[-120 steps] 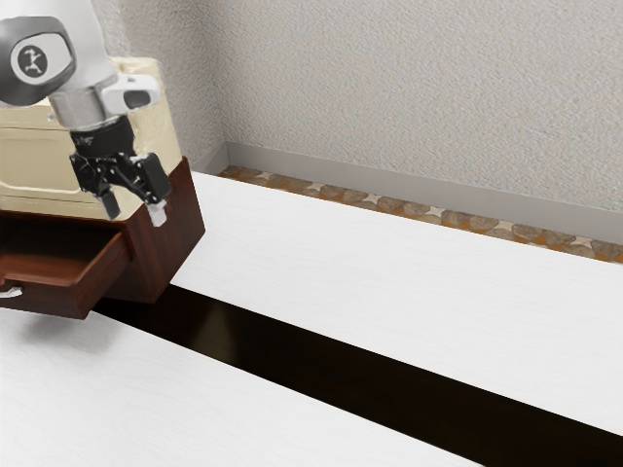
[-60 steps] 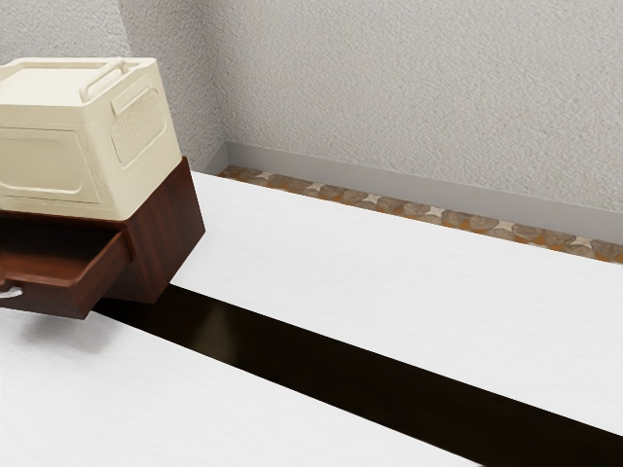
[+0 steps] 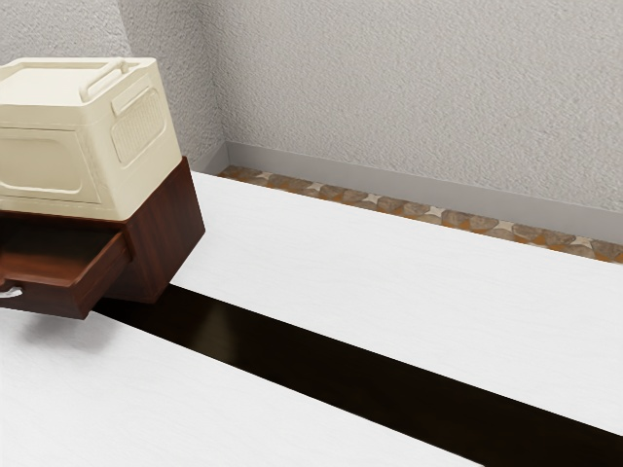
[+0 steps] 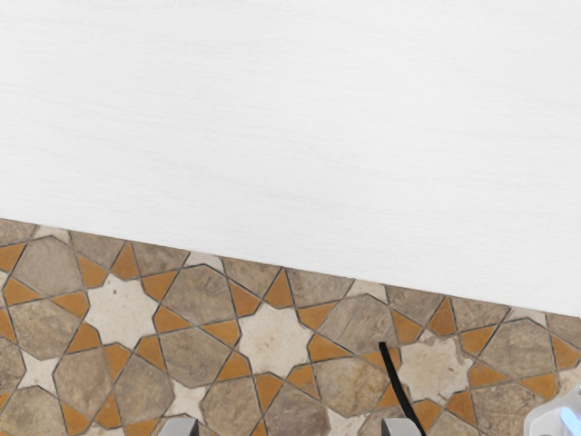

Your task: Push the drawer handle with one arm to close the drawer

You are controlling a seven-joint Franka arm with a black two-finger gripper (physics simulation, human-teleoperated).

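Drawer (image 3: 54, 300) out of cab. (image 3: 167, 238), cream box (image 3: 44, 161) on top, my gripper (image 4: 289, 428) w/ tiled floor (image 4: 195, 295) below, jaws well apart, nothing btwn.

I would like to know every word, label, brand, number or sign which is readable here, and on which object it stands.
There are none.
Cream box, wooden cabinet, open drawer: no lettering on the sides in view.
White tabletop: no writing.
Floor tiles: star pattern, no writing.
White object, cut off at the wrist view's edge: nothing legible.
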